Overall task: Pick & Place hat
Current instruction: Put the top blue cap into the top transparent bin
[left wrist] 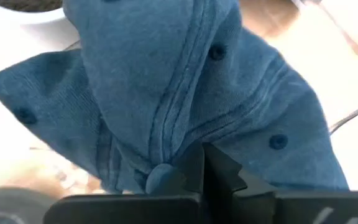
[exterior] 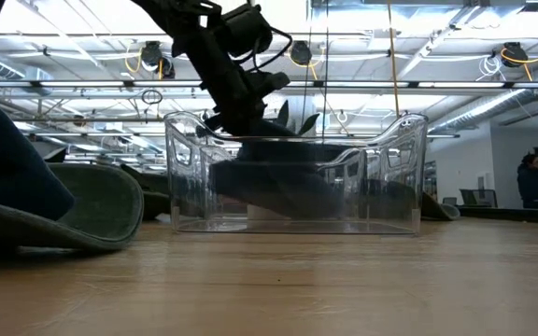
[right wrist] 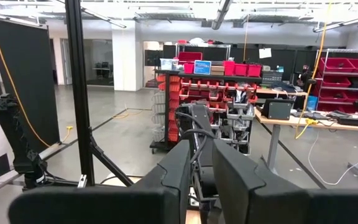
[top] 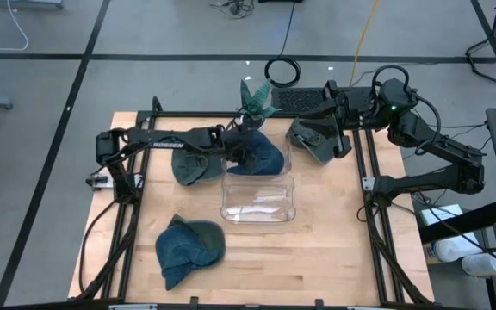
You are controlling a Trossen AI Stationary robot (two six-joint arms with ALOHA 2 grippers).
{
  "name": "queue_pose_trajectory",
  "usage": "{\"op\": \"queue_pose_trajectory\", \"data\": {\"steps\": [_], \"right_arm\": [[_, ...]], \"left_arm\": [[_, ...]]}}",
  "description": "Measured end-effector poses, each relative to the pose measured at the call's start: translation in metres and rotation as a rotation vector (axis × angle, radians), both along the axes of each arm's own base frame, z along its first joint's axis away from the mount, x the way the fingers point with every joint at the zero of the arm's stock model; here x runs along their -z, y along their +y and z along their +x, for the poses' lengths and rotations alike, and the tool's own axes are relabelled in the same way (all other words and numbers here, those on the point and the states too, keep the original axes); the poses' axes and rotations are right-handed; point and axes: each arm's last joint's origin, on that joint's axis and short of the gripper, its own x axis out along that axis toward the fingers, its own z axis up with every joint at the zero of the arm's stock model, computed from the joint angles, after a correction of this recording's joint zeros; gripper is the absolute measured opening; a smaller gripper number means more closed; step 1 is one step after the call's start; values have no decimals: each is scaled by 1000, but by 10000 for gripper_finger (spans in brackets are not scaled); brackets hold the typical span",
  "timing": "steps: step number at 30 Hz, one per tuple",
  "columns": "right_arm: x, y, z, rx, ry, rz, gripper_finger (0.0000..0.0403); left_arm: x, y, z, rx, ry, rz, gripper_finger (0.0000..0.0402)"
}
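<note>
Hat [left wrist: 185, 93], blue cloth, sits at far rim of clear bin [top: 257, 200]; left end effector [left wrist: 194, 180] clenched on its crown by the top button. Soft, light, floppy, likely sags; pinch seam or brim. Right end effector [right wrist: 197, 168] parked off the surface's far right, slightly parted, grasping nothing.

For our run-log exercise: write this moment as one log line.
left gripper: shut on blue cloth cap over clear plastic bin | right gripper: parked at far edge, idle | cap not yet released

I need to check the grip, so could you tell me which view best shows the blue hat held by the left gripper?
The left wrist view: the blue hat fills it, pinched at its crown by the shut left gripper. The high view shows it over the clear bin; the low view shows only a dark shape through the bin; the right wrist view misses it.
</note>
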Motion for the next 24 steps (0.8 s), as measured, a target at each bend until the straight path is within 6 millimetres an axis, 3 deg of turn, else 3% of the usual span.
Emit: {"op": "queue_pose_trajectory", "data": {"steps": [5,13,18,24], "right_arm": [[0,0,0,0,0,0,59],[0,0,0,0,1,1,59],[0,0,0,0,4,2,59],[0,0,0,0,5,2,59]], "left_arm": [[3,-1,-3,-12,47,7,1],[30,-3,1,-43,144,-30,1],[25,-2,0,-40,136,-2,0],[19,2,-3,9,103,-84,19]]}}
